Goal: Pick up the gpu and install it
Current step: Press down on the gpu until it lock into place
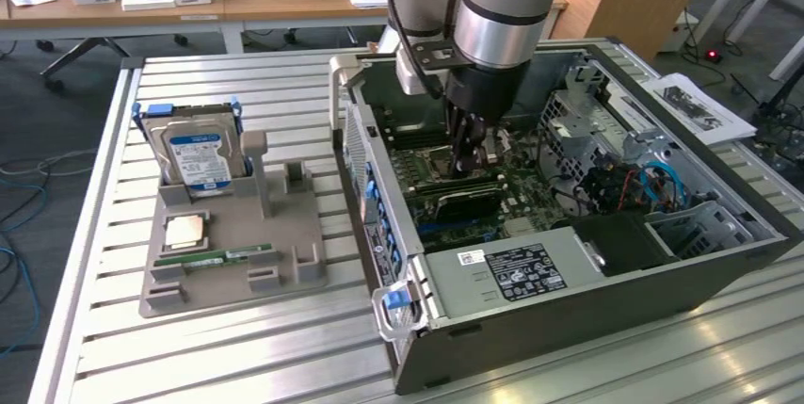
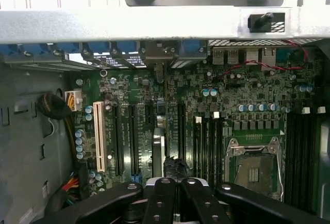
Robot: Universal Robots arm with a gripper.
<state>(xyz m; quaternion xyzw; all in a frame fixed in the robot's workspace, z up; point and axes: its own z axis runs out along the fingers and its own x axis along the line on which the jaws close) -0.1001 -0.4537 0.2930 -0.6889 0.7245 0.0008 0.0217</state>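
The gpu (image 1: 462, 202) is a thin dark card standing on edge in a slot of the motherboard inside the open computer case (image 1: 566, 319). In the wrist view the gpu (image 2: 159, 152) shows edge-on as a grey strip running from the case's rear brackets toward me. My gripper (image 1: 468, 170) reaches straight down into the case, just over the card's end. Its fingers (image 2: 175, 168) are shut, tips close beside the card's top edge. They do not pinch the card.
On the exterior view's left, a grey holder (image 1: 296, 272) carries a silver hard drive (image 1: 199, 159), a copper chip (image 1: 186, 230) and a green memory stick (image 1: 233, 258). Beside the card lie black slots and the processor socket (image 2: 255, 170). The case walls, drive cage and cables (image 1: 653, 183) crowd the arm.
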